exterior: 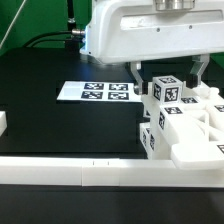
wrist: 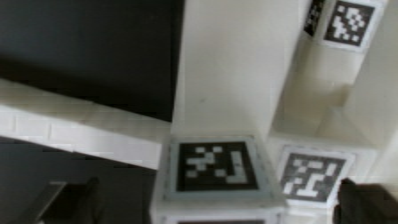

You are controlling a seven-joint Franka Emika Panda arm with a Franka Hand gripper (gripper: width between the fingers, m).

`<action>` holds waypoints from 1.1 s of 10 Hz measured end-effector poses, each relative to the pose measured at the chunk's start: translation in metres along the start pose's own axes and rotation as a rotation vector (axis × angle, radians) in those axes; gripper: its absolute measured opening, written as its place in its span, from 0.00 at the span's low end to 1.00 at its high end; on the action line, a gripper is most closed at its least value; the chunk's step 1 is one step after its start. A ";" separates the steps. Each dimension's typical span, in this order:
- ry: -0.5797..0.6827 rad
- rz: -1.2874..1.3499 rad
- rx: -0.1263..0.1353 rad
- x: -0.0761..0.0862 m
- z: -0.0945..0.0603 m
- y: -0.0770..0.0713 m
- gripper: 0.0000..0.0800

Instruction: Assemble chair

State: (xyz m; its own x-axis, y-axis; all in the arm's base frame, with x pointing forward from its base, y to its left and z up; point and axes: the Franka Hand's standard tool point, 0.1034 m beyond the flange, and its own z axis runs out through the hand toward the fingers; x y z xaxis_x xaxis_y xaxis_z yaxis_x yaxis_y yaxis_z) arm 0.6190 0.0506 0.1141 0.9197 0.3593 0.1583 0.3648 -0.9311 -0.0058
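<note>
The white chair parts (exterior: 185, 125) lie clustered at the exterior view's right, several bearing black-and-white tags. A tagged block (exterior: 167, 89) stands highest among them. My gripper (exterior: 168, 72) is open just above it, one dark finger (exterior: 137, 76) on each side of the block, not touching it. In the wrist view the gripper (wrist: 217, 205) straddles two tagged part faces (wrist: 217, 165), with a finger (wrist: 71, 200) at each lower corner and a long white part (wrist: 231, 70) running away from them. Nothing is held.
The marker board (exterior: 97, 92) lies flat on the black table to the left of the parts in the exterior view. A long white border rail (exterior: 60, 168) runs along the table's front edge, and a short rail piece (exterior: 3, 122) sits at the exterior view's left.
</note>
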 end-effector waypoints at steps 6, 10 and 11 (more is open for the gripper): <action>0.002 0.090 0.003 0.000 0.000 0.000 0.36; 0.080 0.567 -0.012 0.002 0.000 0.001 0.36; 0.093 0.622 -0.009 0.003 0.000 0.000 0.36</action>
State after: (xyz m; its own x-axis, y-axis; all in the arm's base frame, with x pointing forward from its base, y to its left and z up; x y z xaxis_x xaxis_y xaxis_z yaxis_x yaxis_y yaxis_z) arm 0.6218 0.0513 0.1143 0.9428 -0.2566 0.2128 -0.2363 -0.9647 -0.1163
